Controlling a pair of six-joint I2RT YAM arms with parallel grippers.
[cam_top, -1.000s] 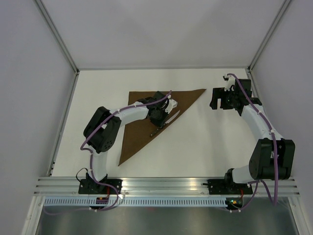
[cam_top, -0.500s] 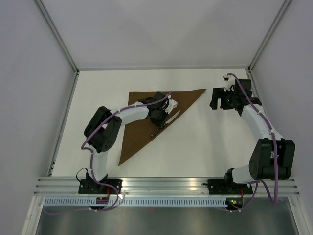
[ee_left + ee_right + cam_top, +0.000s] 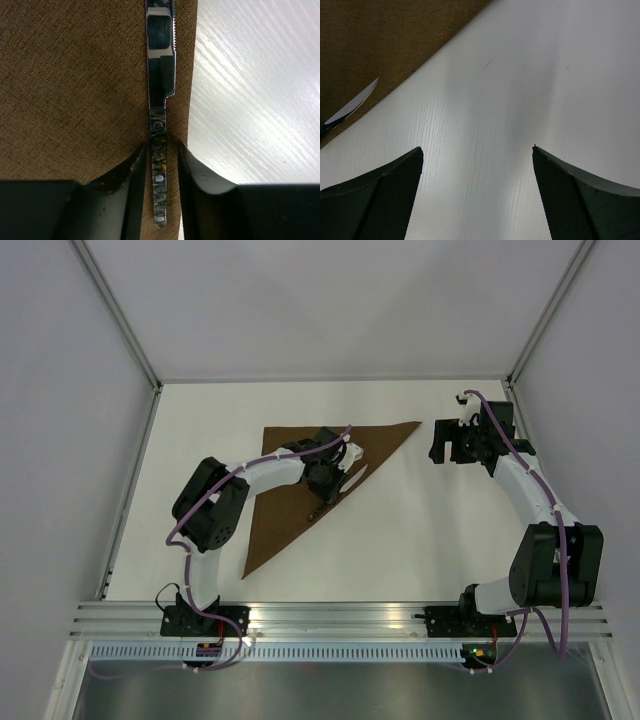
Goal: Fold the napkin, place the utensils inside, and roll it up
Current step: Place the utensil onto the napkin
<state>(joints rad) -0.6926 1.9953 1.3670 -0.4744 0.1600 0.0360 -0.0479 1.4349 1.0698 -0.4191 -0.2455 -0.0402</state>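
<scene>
Brown napkin (image 3: pixel 275 518), folded triangular, lies centre-left on the tabletop (image 3: pixel 520 75); knife (image 3: pixel 161 75) along its right edge. Left claw (image 3: pixel 161 147) straddles the knife, jaws parted; right claw (image 3: pixel 477 148) gapes empty, far right. Risk: lifting askew could nudge the knife off the napkin.

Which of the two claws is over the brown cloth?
The left gripper: it hangs over the napkin, its fingers either side of the knife handle. The right gripper is over bare white table.

White table (image 3: pixel 420 530) (faint wood grain), pale walls (image 3: pixel 330 300), seemingly aluminium rail (image 3: pixel 340 615) along front.
</scene>
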